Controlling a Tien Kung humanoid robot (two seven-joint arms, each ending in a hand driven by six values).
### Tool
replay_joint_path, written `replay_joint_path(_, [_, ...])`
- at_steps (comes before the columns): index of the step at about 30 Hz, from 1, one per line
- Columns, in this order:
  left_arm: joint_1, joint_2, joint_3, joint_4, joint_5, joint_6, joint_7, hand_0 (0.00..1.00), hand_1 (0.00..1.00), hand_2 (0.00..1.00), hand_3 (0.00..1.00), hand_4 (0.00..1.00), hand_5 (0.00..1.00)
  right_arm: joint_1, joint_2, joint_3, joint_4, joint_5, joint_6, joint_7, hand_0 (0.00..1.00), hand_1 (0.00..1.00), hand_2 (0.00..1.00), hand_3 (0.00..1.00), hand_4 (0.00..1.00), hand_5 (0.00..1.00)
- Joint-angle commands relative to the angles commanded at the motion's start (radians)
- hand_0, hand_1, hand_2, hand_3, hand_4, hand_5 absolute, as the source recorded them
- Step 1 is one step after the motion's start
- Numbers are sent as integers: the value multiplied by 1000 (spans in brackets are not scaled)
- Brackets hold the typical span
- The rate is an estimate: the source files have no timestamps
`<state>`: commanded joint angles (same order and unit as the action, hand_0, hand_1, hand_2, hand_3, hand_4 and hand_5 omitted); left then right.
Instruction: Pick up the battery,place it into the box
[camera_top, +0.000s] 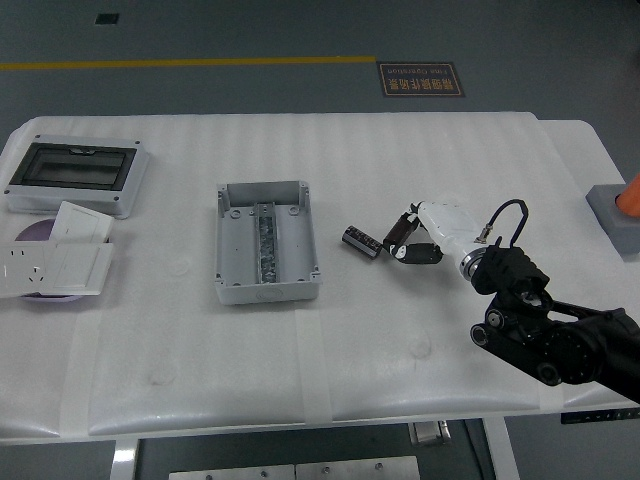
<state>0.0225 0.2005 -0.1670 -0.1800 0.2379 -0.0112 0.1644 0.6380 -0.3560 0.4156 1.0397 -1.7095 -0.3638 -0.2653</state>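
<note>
One black cylindrical battery lies on the white table right of centre. My right hand (406, 236), white with black fingers, reaches in from the lower right. Its fingers (407, 216) and thumb stand just right of the battery, which still lies on the table. I cannot tell whether they touch it. The open grey box (226, 250) stands left of the battery, with a metal rail inside. The left arm is out of view.
A grey enclosure with a dark window lid (75, 175) stands at the far left. White socket plates (55, 265) lie in front of it on a purple disc (33, 232). An orange cone on a grey base (620, 205) stands beyond the table's right edge.
</note>
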Motion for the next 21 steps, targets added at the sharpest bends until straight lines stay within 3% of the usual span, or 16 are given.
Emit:
replay_joint_path(4, [0, -1, -4, 0, 5, 0, 1, 657, 666, 619, 659, 667, 344, 4, -19, 24, 34, -21, -2, -6, 686, 656, 505, 492, 698, 449])
replay_joint_path(11, [1, 0, -36, 0, 39, 0, 9, 658, 665, 619, 660, 668, 344, -5, -42, 112, 169, -52, -15, -23, 686, 655, 504, 492, 708, 456])
replay_joint_path(18, [2, 1, -32, 0, 37, -1, 11, 657, 664, 619, 660, 667, 344, -22, -9, 148, 343, 19, -45, -9, 685, 656, 505, 497, 685, 427])
replay_joint_path(21, [2, 2, -34, 0, 40, -1, 13, 657, 664, 619, 660, 667, 344, -13, 15, 115, 402, 82, -22, 27, 685, 656, 505, 497, 685, 427])
